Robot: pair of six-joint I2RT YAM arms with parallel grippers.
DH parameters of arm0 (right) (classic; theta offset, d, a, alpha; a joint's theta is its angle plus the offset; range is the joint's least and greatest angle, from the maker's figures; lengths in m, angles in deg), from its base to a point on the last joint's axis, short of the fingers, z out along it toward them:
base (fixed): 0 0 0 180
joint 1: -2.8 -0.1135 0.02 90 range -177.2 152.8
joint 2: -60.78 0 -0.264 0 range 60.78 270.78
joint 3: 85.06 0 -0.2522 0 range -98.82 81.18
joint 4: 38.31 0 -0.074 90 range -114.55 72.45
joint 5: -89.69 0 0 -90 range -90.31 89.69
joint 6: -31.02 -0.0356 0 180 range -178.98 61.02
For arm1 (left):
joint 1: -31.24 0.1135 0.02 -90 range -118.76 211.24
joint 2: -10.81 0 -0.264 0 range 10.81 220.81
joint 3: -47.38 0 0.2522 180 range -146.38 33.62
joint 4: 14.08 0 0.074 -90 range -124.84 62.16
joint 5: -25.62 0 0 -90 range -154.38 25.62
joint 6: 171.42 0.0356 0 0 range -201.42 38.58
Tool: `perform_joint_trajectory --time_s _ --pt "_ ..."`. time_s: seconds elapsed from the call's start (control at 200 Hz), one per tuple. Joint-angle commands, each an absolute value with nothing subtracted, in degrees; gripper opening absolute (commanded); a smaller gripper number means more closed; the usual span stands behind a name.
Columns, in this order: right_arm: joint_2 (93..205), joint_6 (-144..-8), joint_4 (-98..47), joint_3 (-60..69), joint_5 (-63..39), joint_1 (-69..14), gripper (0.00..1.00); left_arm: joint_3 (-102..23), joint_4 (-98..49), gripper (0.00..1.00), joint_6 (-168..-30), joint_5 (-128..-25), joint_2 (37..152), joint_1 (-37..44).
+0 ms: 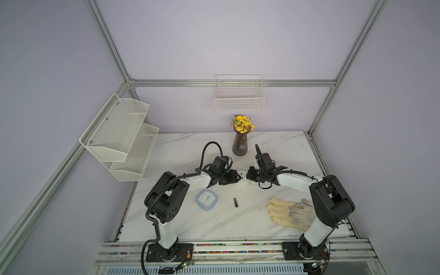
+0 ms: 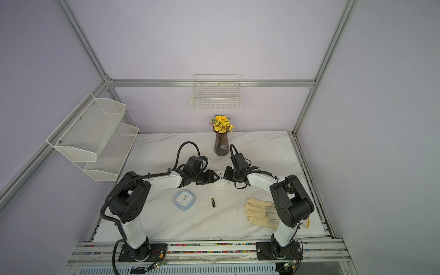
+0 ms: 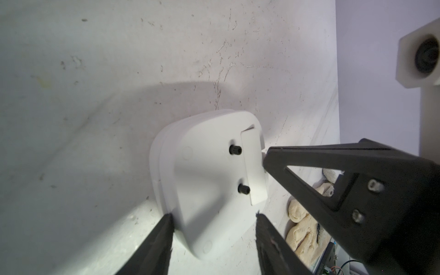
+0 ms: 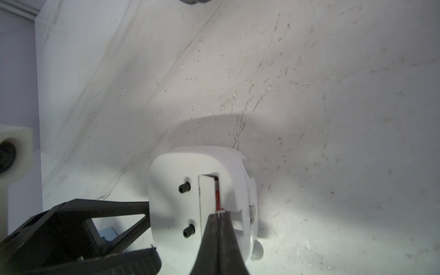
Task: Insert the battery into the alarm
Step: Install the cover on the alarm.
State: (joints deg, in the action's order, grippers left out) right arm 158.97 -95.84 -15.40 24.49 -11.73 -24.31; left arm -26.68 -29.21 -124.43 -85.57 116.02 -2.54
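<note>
A white alarm [image 3: 202,171] is held face down above the marble table, seen between both grippers in both top views [image 1: 242,179] [image 2: 221,182]. Its back carries two black knobs and a battery cover [image 4: 207,195] lifted at one edge, red showing underneath. My right gripper [image 4: 218,214] [image 1: 247,176] is shut on the cover's small tab. My left gripper [image 3: 214,216] [image 1: 238,177] straddles a corner of the alarm, one finger [image 3: 166,228] pressed against its side. The black and gold battery [image 1: 235,202] [image 2: 213,202] lies loose on the table, nearer the front.
A light-blue clock [image 1: 206,199] lies face up left of the battery. A cream work glove [image 1: 288,212] lies by the right arm's base. A vase of yellow flowers [image 1: 240,142] stands just behind the grippers. Wire baskets [image 1: 239,97] hang on the walls.
</note>
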Motion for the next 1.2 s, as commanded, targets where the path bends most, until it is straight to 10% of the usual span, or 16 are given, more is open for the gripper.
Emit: perform_joint_trajectory --time_s 0.0,0.73,1.195 --pt "159.83 -94.30 -17.26 24.77 -15.96 -25.77 0.00 -28.28 -29.14 0.56 -123.00 -87.15 116.98 -3.41" --pt "163.50 -93.74 -9.24 21.66 -8.37 -26.37 0.00 -29.89 -31.00 0.56 -122.38 -87.19 118.24 -3.41" --pt "162.12 -92.73 -4.93 18.10 -2.79 -27.08 0.19 -30.06 -32.90 0.56 -121.41 -85.73 116.56 -3.13"
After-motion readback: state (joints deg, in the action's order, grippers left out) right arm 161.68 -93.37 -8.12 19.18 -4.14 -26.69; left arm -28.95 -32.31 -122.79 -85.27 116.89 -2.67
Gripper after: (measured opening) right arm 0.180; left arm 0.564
